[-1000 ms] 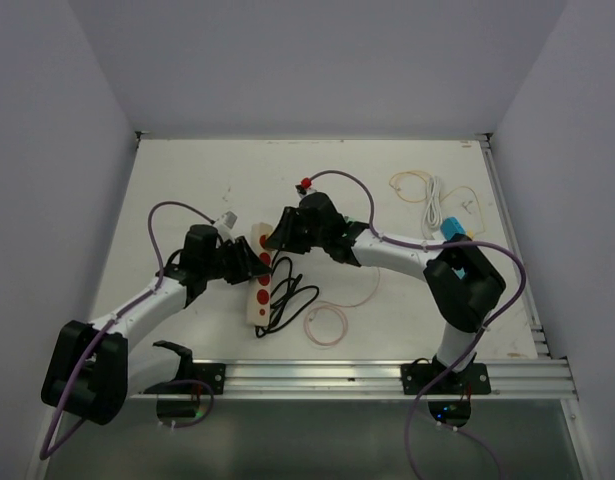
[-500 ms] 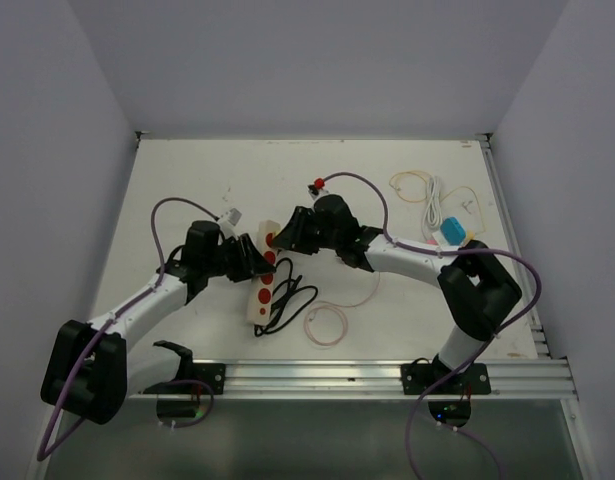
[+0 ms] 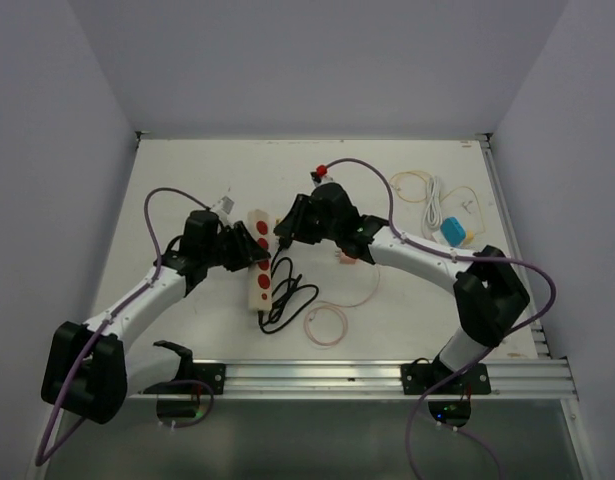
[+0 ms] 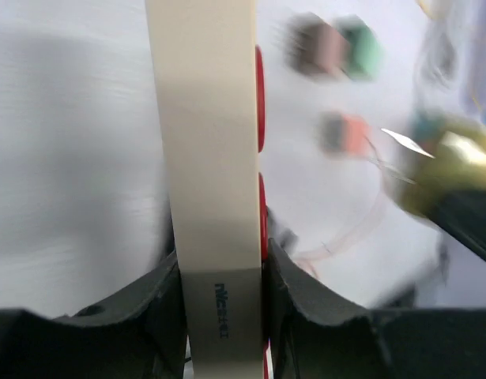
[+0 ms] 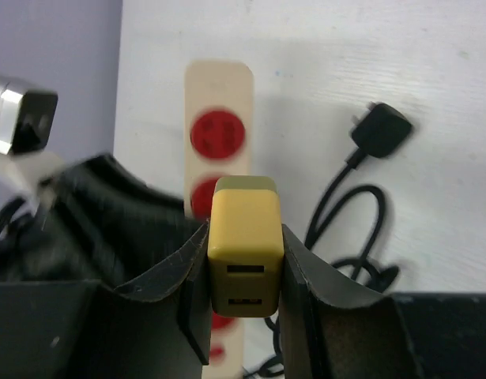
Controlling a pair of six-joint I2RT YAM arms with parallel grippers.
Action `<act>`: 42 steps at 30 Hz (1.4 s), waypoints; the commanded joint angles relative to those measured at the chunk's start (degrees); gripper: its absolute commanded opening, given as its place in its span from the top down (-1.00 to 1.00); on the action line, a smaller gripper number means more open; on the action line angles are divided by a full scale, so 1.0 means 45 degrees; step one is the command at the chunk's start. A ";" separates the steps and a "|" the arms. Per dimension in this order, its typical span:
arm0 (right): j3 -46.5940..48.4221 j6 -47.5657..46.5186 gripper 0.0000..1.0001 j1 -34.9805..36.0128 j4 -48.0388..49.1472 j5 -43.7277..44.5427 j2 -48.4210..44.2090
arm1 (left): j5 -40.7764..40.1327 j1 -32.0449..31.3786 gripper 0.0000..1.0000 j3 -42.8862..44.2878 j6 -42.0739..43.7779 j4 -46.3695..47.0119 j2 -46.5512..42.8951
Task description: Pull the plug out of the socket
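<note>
Right jaws: I am seeing the right gripper (image 5: 244, 272) closing narrowly on the yellow plug (image 5: 245, 245), one finger pressing each side face.
Plug: it is hanging clear of the power strip (image 3: 257, 270), just off the right side of the strip's far end, not touching it. In the left wrist view it is showing as a blurred yellow block (image 4: 452, 170) well apart from the strip's red face.
Left jaws: the left gripper (image 4: 223, 292) is clamping the power strip across its width, about midway along, a finger pressing each long side.
Sockets: in the right wrist view the strip's farthest red socket is facing the camera uncovered.
Right of the strip: a black cable (image 3: 287, 295) is lying in loops against the near half. A thin pale loop (image 3: 325, 325) is lying just beyond it.
Further right of the strip: a white cable bundle (image 3: 432, 205) and a blue object (image 3: 453, 230) are sitting near the tabletop's right edge.
Beyond the strip's far end: white tabletop (image 3: 237, 170) is running up to the back wall.
Near side of the strip: the metal rail (image 3: 387, 375) is bounding the tabletop.
</note>
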 commanded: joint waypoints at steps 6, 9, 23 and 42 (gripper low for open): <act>-0.3095 -0.0113 1.00 -0.0437 0.1321 0.0770 -0.3063 | -0.7577 0.1505 1.00 0.0842 -0.1226 -0.3195 0.1213; -0.2766 -0.0385 1.00 -0.0632 0.1014 0.0322 -0.2870 | -0.7461 0.1544 1.00 0.1253 -0.0972 -0.3079 0.1000; -0.2043 -0.0307 1.00 -0.5103 0.1480 -0.2528 -0.0470 | -0.4460 0.2031 1.00 0.2036 0.1410 -0.1634 0.0237; 0.3505 -0.1167 0.40 -0.5516 0.0349 -0.4973 0.5920 | 0.0195 0.3498 1.00 0.2876 0.3775 -0.0149 0.2754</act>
